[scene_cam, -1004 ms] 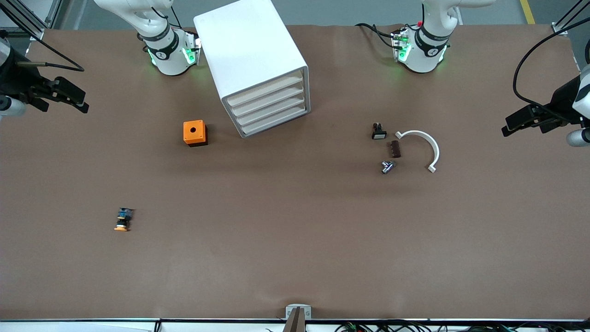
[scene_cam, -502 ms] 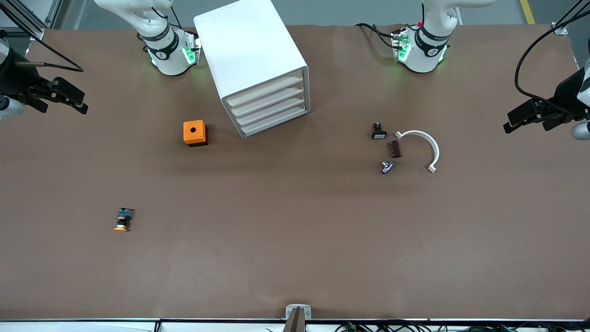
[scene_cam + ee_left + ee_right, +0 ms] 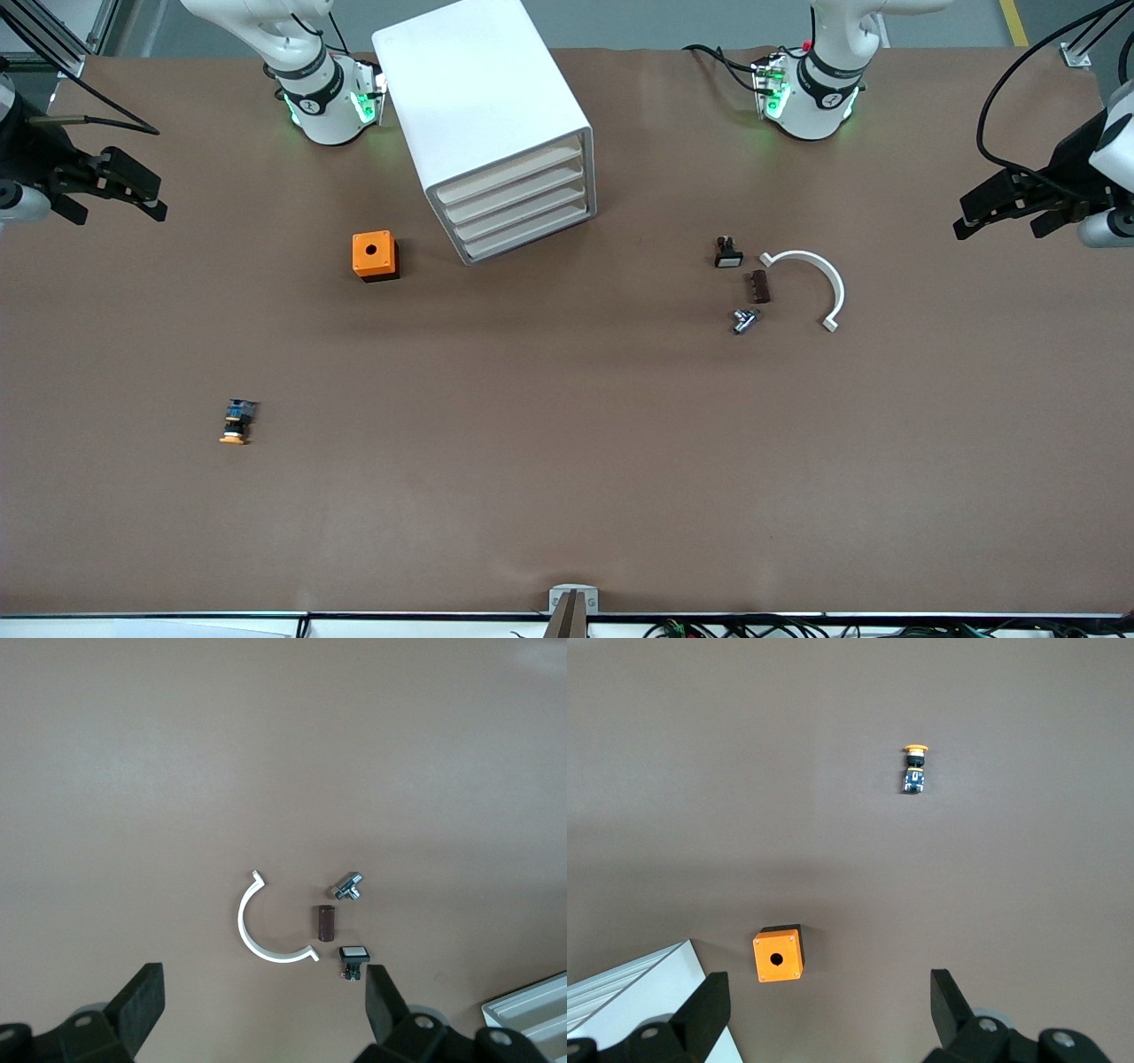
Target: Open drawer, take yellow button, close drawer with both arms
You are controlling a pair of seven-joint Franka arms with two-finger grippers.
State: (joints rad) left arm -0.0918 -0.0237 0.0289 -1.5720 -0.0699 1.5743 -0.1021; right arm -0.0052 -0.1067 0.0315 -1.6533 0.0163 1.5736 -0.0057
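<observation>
Brown table [image 3: 567, 496]; drawer [image 3: 509, 174] shut

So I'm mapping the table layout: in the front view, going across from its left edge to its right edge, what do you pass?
Right gripper → button → orange box → cabinet → small switch part → white curved piece → left gripper.

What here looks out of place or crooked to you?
The white cabinet sits turned at an angle to the table's edges, all four drawers shut. The button lies on its side alone on the open table, nearer the camera than the orange box. Nothing looks spilled or broken.
</observation>
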